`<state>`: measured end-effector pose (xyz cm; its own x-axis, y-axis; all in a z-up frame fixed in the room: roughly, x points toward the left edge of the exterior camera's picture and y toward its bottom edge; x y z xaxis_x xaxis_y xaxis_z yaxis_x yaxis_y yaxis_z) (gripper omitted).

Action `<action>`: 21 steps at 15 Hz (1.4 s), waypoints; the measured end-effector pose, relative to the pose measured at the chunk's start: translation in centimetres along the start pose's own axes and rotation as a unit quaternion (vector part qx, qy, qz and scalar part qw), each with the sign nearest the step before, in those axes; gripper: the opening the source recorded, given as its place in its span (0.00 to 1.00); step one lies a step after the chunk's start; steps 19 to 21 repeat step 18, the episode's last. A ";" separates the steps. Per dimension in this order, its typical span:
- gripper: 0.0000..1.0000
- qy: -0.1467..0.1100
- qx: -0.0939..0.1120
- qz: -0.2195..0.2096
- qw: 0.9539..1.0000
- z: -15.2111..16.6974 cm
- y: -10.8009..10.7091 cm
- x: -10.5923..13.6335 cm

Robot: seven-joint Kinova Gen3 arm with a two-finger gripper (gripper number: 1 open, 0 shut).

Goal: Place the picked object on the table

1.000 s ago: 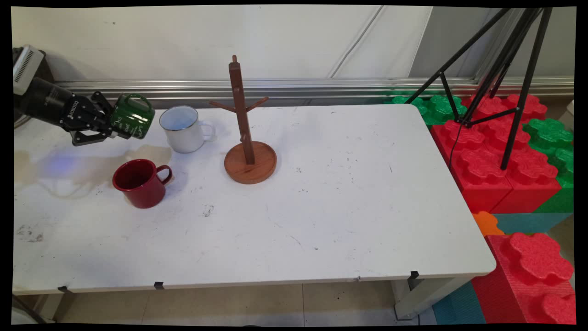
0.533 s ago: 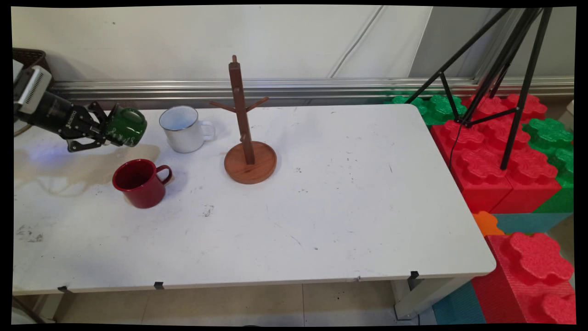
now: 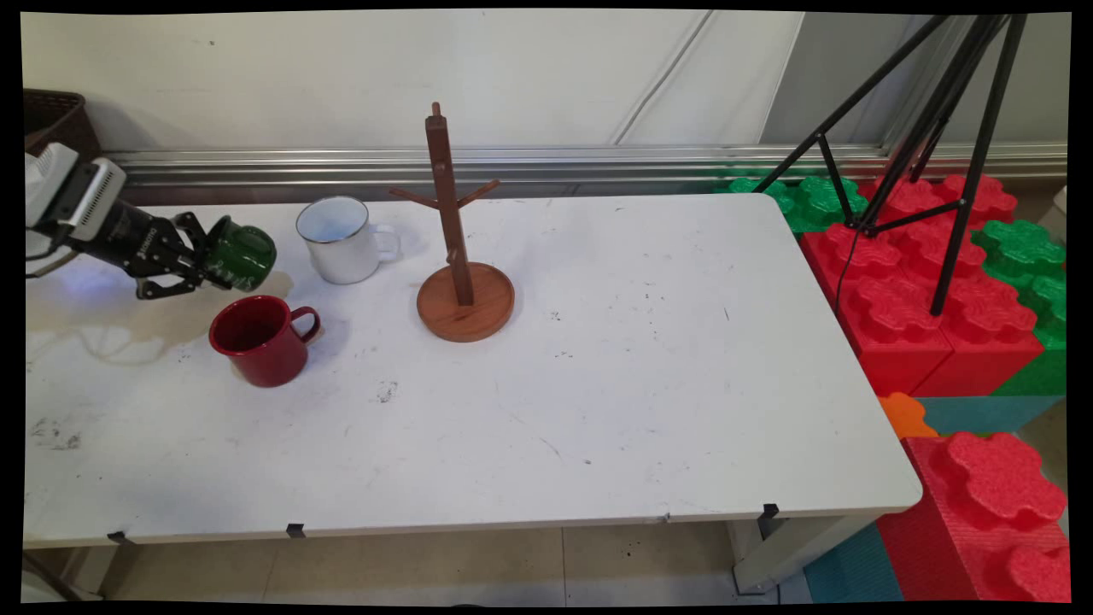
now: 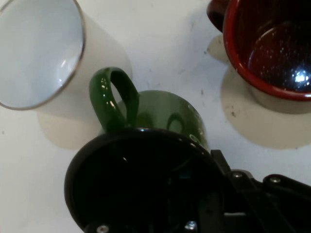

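Green enamel fills my end effector (image 3: 207, 260): I hold the green mug (image 3: 242, 254) by its rim, tipped on its side, low over the left end of the white surface (image 3: 598, 376). My fingers are clamped on the mug's wall, one inside the mouth and one outside. In the hand view the green mug (image 4: 160, 116) points away from me, its looped handle turned up toward the white mug (image 4: 43, 53), its dark open mouth facing my camera. I cannot tell whether its lower side touches the surface.

Just to the right of the green mug stands the white mug (image 3: 340, 240), upright, its handle pointing toward the wooden mug tree (image 3: 457, 248). On the near side stands the red mug (image 3: 260, 340), upright too, its handle turned to the picture's right; in the hand view the red mug (image 4: 272, 48) shows a dark speckled inside. The green mug lies close to both, touching neither as far as I can see.

The mug tree stands well apart to the right, a tall post with short pegs on a round base, every peg bare. Off the surface's far right end sit red and green foam blocks (image 3: 931, 282) and a black tripod (image 3: 922, 128).
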<state>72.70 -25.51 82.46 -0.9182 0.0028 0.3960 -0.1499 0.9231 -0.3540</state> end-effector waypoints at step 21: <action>1.00 -0.005 -0.009 0.011 1.000 3.1 -0.4 0.5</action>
